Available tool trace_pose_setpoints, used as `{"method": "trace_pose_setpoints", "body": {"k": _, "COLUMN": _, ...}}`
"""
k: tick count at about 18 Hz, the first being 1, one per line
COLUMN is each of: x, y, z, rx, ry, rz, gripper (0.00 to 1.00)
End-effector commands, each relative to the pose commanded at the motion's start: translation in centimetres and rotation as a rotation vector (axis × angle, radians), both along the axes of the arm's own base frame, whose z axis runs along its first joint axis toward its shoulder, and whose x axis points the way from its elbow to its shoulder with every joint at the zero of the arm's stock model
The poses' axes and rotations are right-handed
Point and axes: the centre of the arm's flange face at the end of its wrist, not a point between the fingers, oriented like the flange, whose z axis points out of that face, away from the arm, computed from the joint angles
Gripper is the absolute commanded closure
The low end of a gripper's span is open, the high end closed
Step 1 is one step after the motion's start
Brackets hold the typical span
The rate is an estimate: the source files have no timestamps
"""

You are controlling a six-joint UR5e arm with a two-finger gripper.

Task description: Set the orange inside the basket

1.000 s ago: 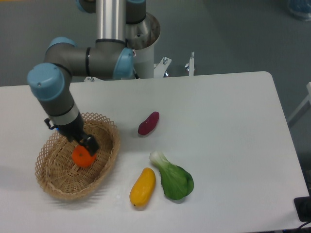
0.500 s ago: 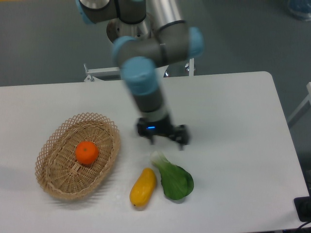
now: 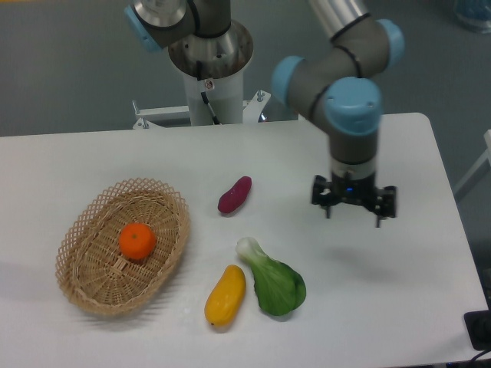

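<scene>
Surface: we see a plain white table (image 3: 192, 161) on a grey floor, with the arm's pedestal at the 12 o'clock edge.
Orange: the orange (image 3: 137, 241) sits inside the basket (image 3: 98, 295), a little toward its 12 o'clock end, resting on the woven floor; by our reading the placing is done.
Basket: it lies at 9 o'clock on the table, oval, with an open lattice rim.
Gripper: the gripper (image 3: 353, 215) hangs over bare table at 3 o'clock, well apart from the basket, fingers spread wide and nothing between them.
Handling: we judge the orange light, firm and round, with a slightly dimpled skin that should not slip much; it would roll if nudged. We would take it across its widest part, from above.
Other produce: a purple sweet potato (image 3: 235, 195) near centre, a yellow fruit (image 3: 225, 295) and a bok choy (image 3: 272, 279) at 6 o'clock.
Writing: we find no brand, label or lettering legible anywhere.
</scene>
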Motion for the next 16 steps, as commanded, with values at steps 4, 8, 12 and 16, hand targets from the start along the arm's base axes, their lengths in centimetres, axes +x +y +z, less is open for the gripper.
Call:
{"method": "trace_pose_setpoints", "body": {"k": 4, "x": -0.90, "y": -0.91, "z": -0.08, "rx": -0.013, "ry": 0.004, "rz": -0.030, "gripper": 0.00}}
{"method": "trace_pose_setpoints", "body": {"k": 8, "x": -0.81, "y": -1.17, "z": -0.11, "rx": -0.015, "ry": 0.005, "rz": -0.035, "gripper": 0.00}}
{"method": "trace_pose_setpoints", "body": {"k": 12, "x": -0.52, "y": -1.19, "z": -0.18, "rx": -0.016, "ry": 0.002, "rz": -0.036, "gripper": 0.00}}
{"method": "trace_pose_setpoints", "body": {"k": 16, "x": -0.23, "y": -1.22, "z": -0.51, "rx": -0.019, "ry": -0.005, "rz": -0.038, "gripper": 0.00}}
